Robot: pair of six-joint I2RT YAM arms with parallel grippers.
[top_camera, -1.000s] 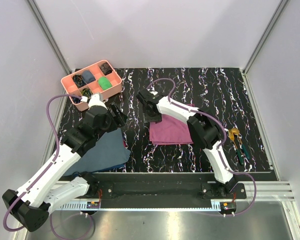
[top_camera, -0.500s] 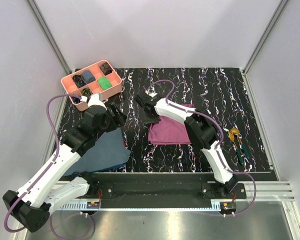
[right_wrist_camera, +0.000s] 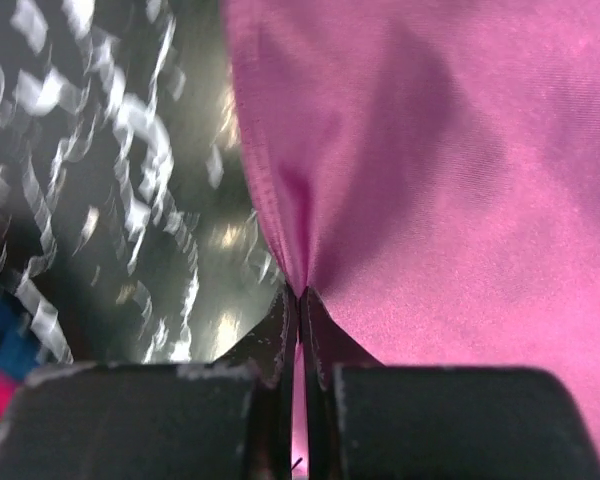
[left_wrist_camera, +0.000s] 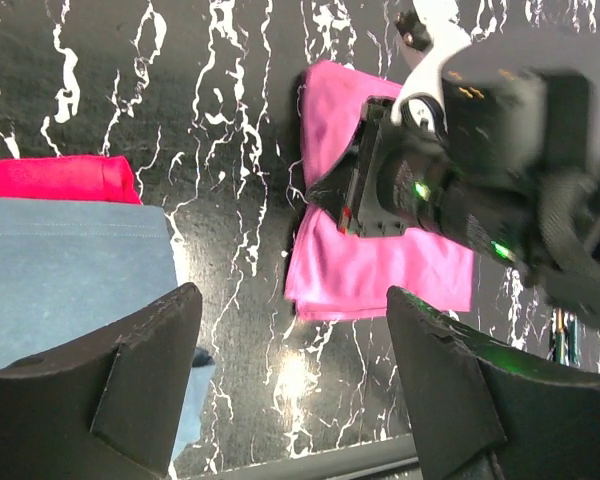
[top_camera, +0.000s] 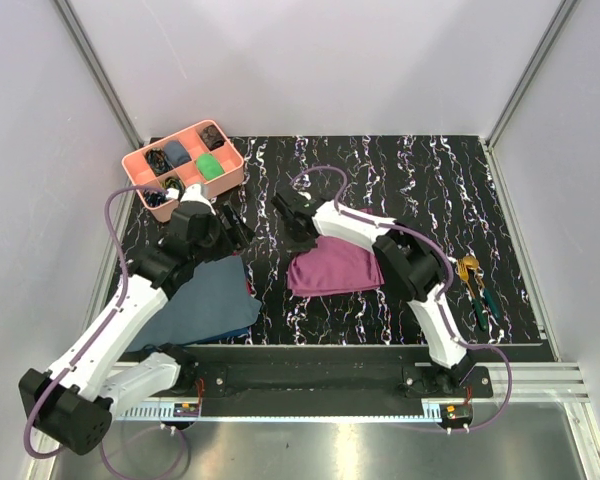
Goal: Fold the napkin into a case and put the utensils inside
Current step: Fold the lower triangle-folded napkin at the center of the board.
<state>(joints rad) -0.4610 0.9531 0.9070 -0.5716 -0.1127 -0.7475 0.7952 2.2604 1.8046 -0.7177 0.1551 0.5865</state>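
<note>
The plum-purple napkin (top_camera: 335, 270) lies folded in a rough rectangle at the table's middle. My right gripper (top_camera: 302, 236) is at its far left edge and shut on it. In the right wrist view the fingertips (right_wrist_camera: 300, 296) pinch a raised ridge of the napkin (right_wrist_camera: 460, 180). My left gripper (top_camera: 236, 228) hangs open to the left of the napkin with nothing between its fingers (left_wrist_camera: 292, 325); its camera looks down on the napkin (left_wrist_camera: 380, 275) and the right gripper (left_wrist_camera: 368, 195). The golden-orange, green-handled utensils (top_camera: 474, 278) lie at the right of the table.
A pink compartment tray (top_camera: 232, 172) with small dark and green items stands at the back left. A slate-blue cloth (top_camera: 205, 305) lies under the left arm, with a red cloth (left_wrist_camera: 55, 178) at its edge. White walls enclose the table.
The right gripper has shut on the napkin's left edge and drawn it a little to the left. The left arm has shifted slightly and stays open.
</note>
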